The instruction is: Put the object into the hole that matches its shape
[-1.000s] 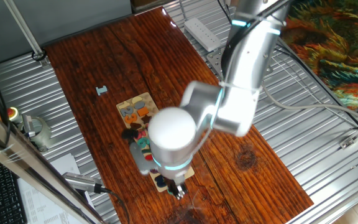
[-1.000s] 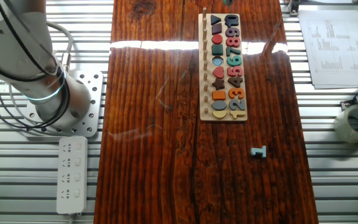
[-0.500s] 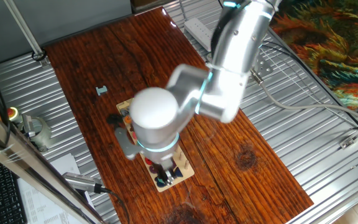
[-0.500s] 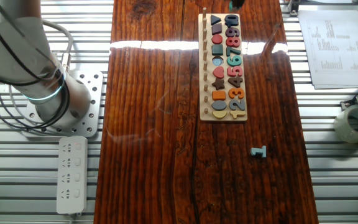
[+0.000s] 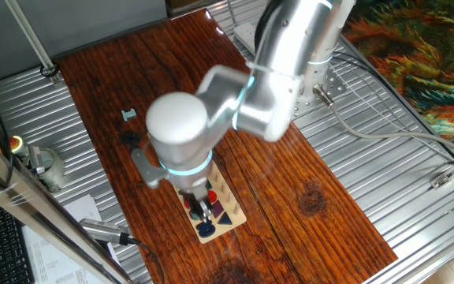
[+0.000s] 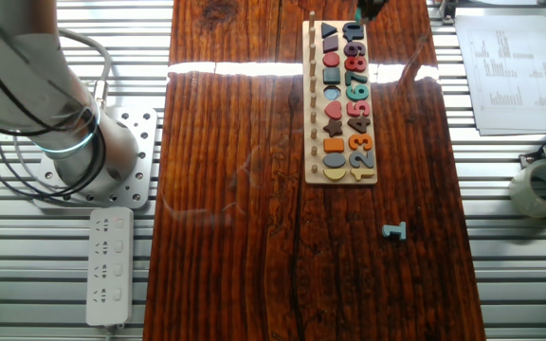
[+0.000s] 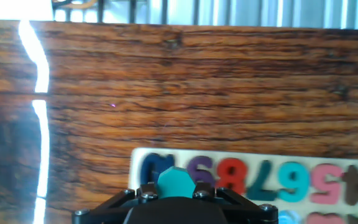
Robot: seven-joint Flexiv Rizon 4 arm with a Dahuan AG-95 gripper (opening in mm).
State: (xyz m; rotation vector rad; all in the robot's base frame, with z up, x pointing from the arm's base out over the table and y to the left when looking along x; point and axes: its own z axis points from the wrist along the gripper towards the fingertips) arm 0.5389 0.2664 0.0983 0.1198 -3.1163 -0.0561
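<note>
In the hand view my gripper is shut on the small teal-green many-sided piece, which sticks up between the jaws. It hovers over the end of the long light-wood puzzle board with the dark "10" and the other coloured numbers. In one fixed view the gripper hangs over the board, the arm hiding most of it. In the other fixed view the gripper is at the board's far end; a round pale recess lies near the board's middle.
A small grey-blue angular piece lies on the table beyond the board's near end, also in one fixed view. A power strip, the arm's base, a tape roll and a paper sheet sit off the wooden top.
The arm has swung up and left along the board in one fixed view. The gripper has moved from past the board's end to over the board, still holding the piece.
</note>
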